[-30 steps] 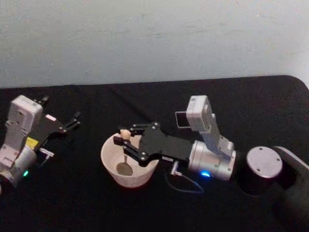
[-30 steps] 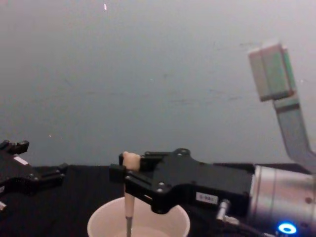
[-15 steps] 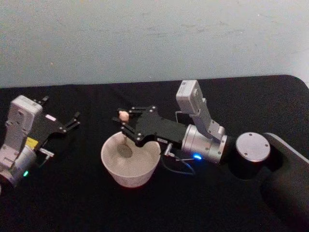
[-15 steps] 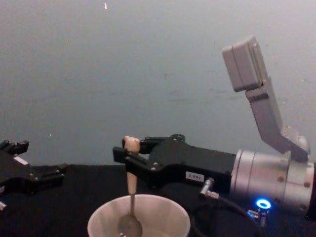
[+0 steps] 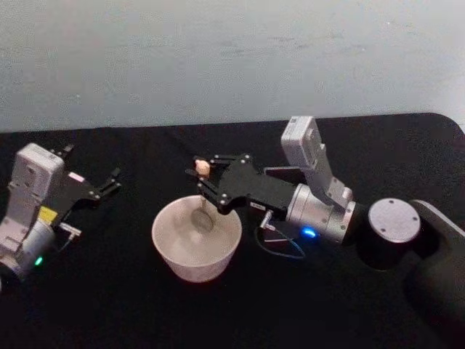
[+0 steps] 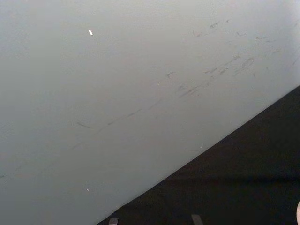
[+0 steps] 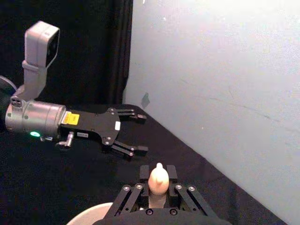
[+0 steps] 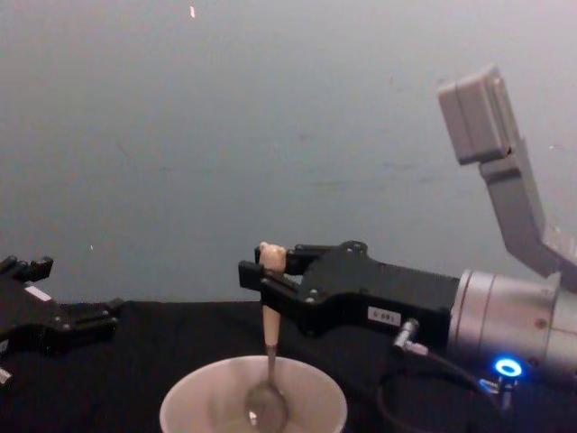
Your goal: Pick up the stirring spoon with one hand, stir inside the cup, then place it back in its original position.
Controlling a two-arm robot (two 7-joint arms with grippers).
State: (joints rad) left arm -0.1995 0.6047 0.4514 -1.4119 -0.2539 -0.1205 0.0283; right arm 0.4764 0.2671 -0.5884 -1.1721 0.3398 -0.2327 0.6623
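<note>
the right hand (image 5: pixel 204 179) has carried the stirring spoon (image 8: pixel 270 327) rightward across the cup (image 5: pixel 190 263), still clamped on its beige handle with the bowl hanging below the hand inside the cup, so stirring seems mid-sweep; the left hand (image 7: pixel 140 133) idles, spread open, far to its left.

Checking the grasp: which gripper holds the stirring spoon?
The right gripper, shut on the stirring spoon in the cup; the left gripper sits open, empty.

The cream, bowl-like cup (image 5: pixel 195 256) sits upright, its wide mouth open. The stirring spoon (image 8: pixel 270 336) stands nearly upright in the cup, bear-head handle above the cup's rim, metal bowl low inside
</note>
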